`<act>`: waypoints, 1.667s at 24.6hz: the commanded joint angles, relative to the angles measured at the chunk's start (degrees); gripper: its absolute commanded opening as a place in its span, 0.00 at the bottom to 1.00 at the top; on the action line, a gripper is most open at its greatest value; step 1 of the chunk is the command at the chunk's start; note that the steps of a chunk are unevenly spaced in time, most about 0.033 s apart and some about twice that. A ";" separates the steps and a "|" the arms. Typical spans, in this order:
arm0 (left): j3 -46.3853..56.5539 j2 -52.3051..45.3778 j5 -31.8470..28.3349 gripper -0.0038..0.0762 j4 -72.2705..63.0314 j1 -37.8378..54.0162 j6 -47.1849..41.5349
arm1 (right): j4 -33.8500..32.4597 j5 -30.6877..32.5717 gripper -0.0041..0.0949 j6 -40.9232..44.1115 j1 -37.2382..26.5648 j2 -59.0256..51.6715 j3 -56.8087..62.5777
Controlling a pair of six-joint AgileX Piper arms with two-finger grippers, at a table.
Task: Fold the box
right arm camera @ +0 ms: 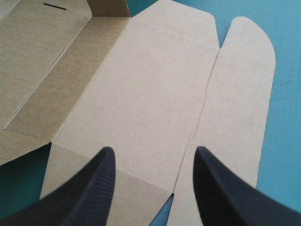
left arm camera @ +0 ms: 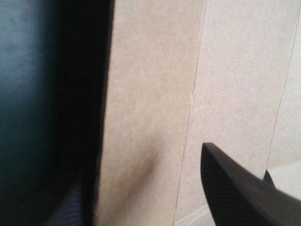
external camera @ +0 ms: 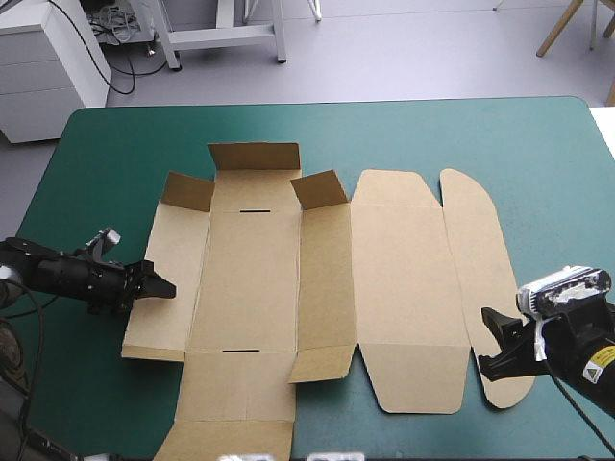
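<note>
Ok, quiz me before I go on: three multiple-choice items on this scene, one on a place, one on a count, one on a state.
1. Where at the box is the right claw?
A) its left edge
B) the near end of the rounded end flap
C) over the far flaps

2. How many dark slots does the box show?
A) none
B) two
C) five

3. How do the right claw's fingers stand?
A) open
B) shut on the box
C) shut, empty

Answers:
1 B: the high view has it at that flap's near end.
2 B: one by the far crease, one by the near crease.
3 A: the right wrist view shows them apart.
</note>
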 commanded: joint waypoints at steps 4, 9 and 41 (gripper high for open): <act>-1.60 -1.48 5.84 0.59 -7.21 -4.70 1.96 | 0.32 -3.89 0.50 -0.06 -0.36 0.31 -1.55; -1.89 -1.48 6.05 0.55 -9.37 -7.27 3.37 | 0.32 -4.32 0.50 -0.06 -0.36 0.31 -1.55; -53.17 8.96 -7.21 0.04 38.67 -38.98 26.67 | 4.12 -4.59 0.50 0.87 -0.36 0.31 -1.55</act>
